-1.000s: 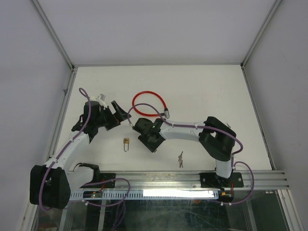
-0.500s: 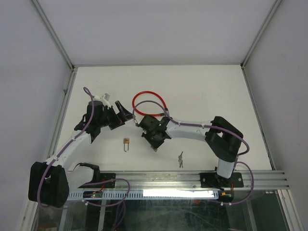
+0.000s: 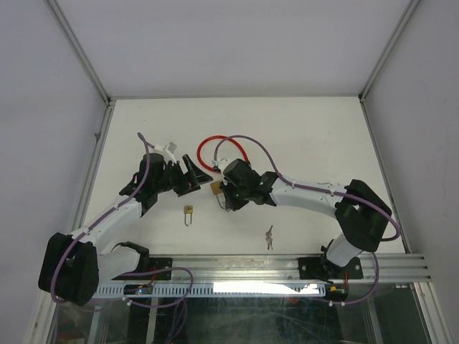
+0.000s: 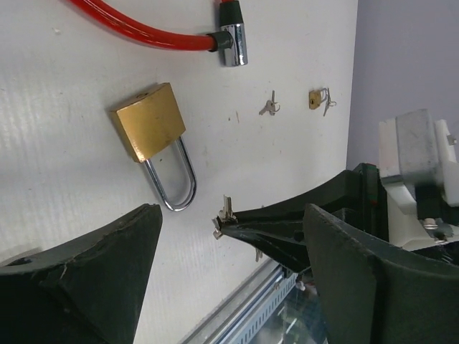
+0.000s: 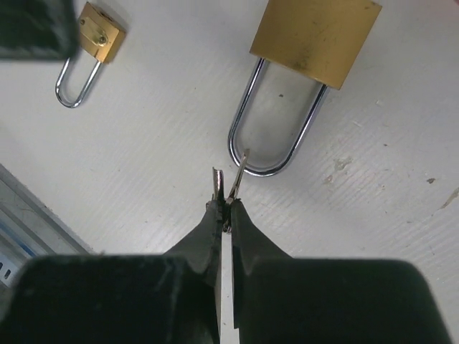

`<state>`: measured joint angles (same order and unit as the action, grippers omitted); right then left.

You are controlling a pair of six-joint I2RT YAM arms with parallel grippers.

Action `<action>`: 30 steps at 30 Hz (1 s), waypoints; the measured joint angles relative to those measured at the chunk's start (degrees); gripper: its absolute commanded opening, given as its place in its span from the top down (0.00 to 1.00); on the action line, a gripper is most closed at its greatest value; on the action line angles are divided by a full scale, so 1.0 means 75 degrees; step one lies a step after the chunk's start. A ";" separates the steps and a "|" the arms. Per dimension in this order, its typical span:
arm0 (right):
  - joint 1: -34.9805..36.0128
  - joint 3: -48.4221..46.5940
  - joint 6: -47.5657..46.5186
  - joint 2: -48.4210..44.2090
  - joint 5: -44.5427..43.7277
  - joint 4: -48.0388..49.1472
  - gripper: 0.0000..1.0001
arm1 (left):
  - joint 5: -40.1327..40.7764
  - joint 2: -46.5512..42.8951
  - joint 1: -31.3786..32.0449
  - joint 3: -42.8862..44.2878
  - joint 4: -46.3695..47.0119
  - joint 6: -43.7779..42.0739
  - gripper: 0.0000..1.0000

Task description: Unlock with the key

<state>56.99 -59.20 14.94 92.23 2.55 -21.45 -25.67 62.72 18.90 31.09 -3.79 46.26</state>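
- Brass body upward, the large padlock (image 5: 315, 32) is lying flat on the white table (image 3: 301, 129) between the two grippers, with its steel shackle pointing toward the arms' bases.
- Right gripper (image 5: 228, 206) is pinching the key (image 5: 239, 166) with its fingers pressed tight together. The key's tip is in the air just short of the curved end of the shackle, and it is not touching the steel.
- A second thin blade is sticking out of the same pinch, just beside the key.
- Left gripper (image 4: 231, 213) is hovering just beside the padlock with its jaws spread wide, gripping nothing.
- Red cable lock (image 4: 136, 27) is lying just beyond the padlock, with its metal end cap near the brass body but apart from it.
- Small padlock (image 3: 188, 213) is resting nearer the bases, apart from the large one.
- Loose keys (image 3: 269, 236) are lying near the front rail, well apart from both padlocks.
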 measured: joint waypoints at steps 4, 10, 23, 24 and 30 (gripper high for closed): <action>0.0000 0.0102 0.0003 -0.0111 -0.0140 0.0350 1.00 | 0.0003 0.0303 0.0303 -0.0023 0.0402 0.0335 0.22; 0.0085 0.0108 -0.0006 -0.0117 -0.0495 0.0691 1.00 | 0.0026 0.0699 0.0688 -0.0023 0.0740 0.0574 0.29; 0.0309 0.0140 -0.0125 -0.0119 -0.0918 0.1110 1.00 | 0.0245 0.1440 0.1093 0.0242 0.0871 0.0702 0.53; 0.0321 0.0140 -0.0137 -0.0119 -0.0924 0.1134 1.00 | 0.0271 0.1454 0.1128 0.0289 0.0877 0.0705 0.55; 0.0411 0.0181 -0.0204 -0.0119 -0.1043 0.1236 1.00 | 0.0440 0.1626 0.1180 0.0475 0.0909 0.0699 0.60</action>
<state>60.07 -57.84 13.41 91.33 -5.28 -12.19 -22.37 74.91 27.75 34.65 3.03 51.51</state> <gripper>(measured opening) 0.026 0.418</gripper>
